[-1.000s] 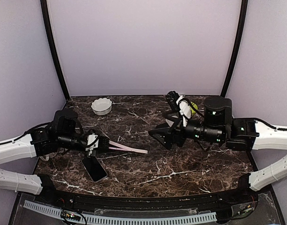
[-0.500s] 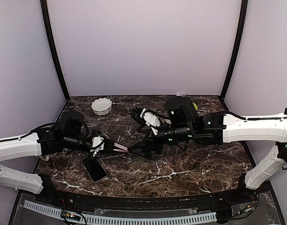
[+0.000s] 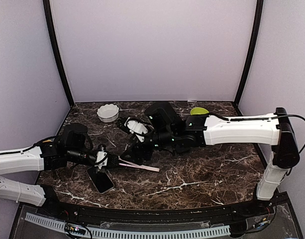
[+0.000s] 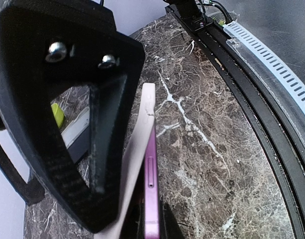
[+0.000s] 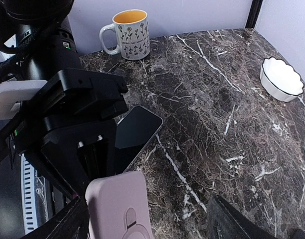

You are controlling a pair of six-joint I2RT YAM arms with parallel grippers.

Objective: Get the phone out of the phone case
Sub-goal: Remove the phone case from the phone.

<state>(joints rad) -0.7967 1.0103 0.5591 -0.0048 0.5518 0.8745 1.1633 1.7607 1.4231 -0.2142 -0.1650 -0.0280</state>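
Near the front-left corner of the table [image 3: 207,169] the phone [image 3: 100,179] lies flat with its dark screen up. It is out of its case and just in front of the left gripper [image 3: 106,160]. That claw is clamped on one end of the pink phone case [image 3: 140,166], which sticks out toward the middle of the surface. The right arm stretches across from the right edge. The right gripper [image 3: 135,152] is spread wide, with its fingertips just behind the case, near the end the left gripper holds; one finger stands clear of it, the other I cannot tell. A white bowl [image 3: 108,112] sits near the back-left corner, and a flowered mug [image 5: 130,35] by the left edge.
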